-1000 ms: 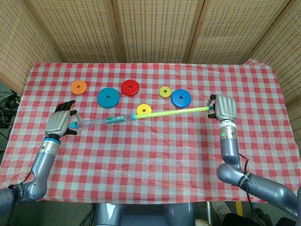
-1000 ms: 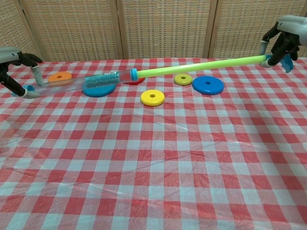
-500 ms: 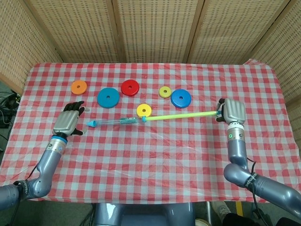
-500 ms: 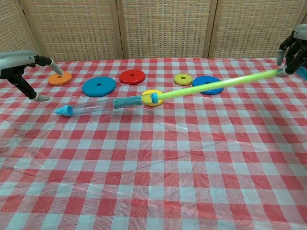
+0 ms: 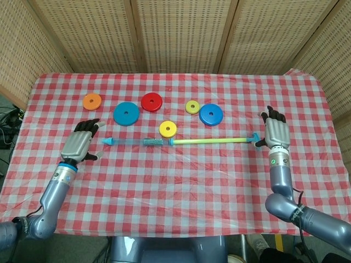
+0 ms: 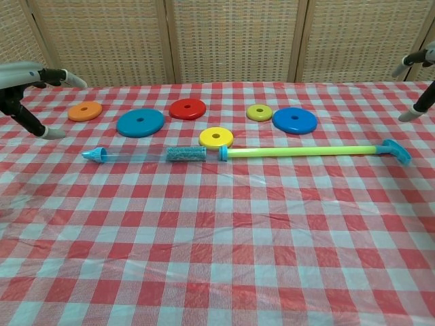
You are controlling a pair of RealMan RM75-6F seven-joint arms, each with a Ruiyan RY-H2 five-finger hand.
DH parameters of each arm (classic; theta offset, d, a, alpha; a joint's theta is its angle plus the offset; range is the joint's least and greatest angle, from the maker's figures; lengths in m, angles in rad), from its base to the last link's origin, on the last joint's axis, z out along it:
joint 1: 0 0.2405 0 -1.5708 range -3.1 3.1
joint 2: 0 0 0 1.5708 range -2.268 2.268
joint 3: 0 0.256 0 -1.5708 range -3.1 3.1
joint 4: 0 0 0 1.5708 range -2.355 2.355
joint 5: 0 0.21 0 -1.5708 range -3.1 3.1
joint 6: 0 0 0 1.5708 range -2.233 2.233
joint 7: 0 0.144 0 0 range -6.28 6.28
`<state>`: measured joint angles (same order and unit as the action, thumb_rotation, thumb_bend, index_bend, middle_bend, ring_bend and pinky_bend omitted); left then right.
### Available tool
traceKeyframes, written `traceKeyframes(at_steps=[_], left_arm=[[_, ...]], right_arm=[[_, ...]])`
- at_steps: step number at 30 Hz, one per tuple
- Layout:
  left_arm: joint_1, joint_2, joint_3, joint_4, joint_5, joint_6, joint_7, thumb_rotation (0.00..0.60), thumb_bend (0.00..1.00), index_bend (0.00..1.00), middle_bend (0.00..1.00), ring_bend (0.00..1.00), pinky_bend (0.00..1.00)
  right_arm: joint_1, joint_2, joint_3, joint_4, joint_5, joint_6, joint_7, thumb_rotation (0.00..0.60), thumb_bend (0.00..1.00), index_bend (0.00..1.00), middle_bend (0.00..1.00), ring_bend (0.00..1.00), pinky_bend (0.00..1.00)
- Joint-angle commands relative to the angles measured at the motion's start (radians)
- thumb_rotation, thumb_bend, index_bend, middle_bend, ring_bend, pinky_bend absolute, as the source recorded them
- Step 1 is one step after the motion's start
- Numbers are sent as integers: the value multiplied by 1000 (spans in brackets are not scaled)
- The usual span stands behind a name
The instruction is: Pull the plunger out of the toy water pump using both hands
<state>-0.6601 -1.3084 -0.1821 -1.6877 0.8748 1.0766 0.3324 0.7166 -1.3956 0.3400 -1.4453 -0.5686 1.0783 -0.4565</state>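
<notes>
Chest view cuts off both hands at the frame edges. Left hand point(image 5: 80, 143) and right hand point(image 5: 276, 131) both empty, fingers spread. Water pump point(image 5: 134, 142) lies flat mid-table: clear tube, blue tip, with the yellow-green plunger point(image 5: 213, 141) drawn far out, its blue handle just beside the right hand.

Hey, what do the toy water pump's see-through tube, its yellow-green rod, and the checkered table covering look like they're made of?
The clear toy pump tube looks like thin transparent plastic: the checks show through it. The yellow-green plunger rod looks like matte opaque plastic or possibly foam, evenly coloured with no shine. The red-and-white checkered tablecloth seems to be thin vinyl or coated fabric, judging by its soft wrinkles and slight sheen.
</notes>
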Motion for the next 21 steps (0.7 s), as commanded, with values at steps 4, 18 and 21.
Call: traceKeyframes(at_steps=[4, 18, 21], left_arm=[[163, 22, 116, 9, 287, 259, -47, 600, 239, 81, 0, 0, 0], [398, 125, 282, -1, 438, 405, -112, 600, 23, 0, 0, 0, 0], [428, 122, 289, 8, 472, 432, -116, 600, 23, 0, 0, 0, 0]], right_arm=[[-148, 41, -129, -46, -459, 156, 265, 600, 205, 186, 0, 0, 0], [-381, 99, -336, -52, -766, 343, 412, 600, 55, 0, 0, 0, 0], [-408, 101, -351, -36, -797, 358, 440, 600, 51, 0, 0, 0, 0]])
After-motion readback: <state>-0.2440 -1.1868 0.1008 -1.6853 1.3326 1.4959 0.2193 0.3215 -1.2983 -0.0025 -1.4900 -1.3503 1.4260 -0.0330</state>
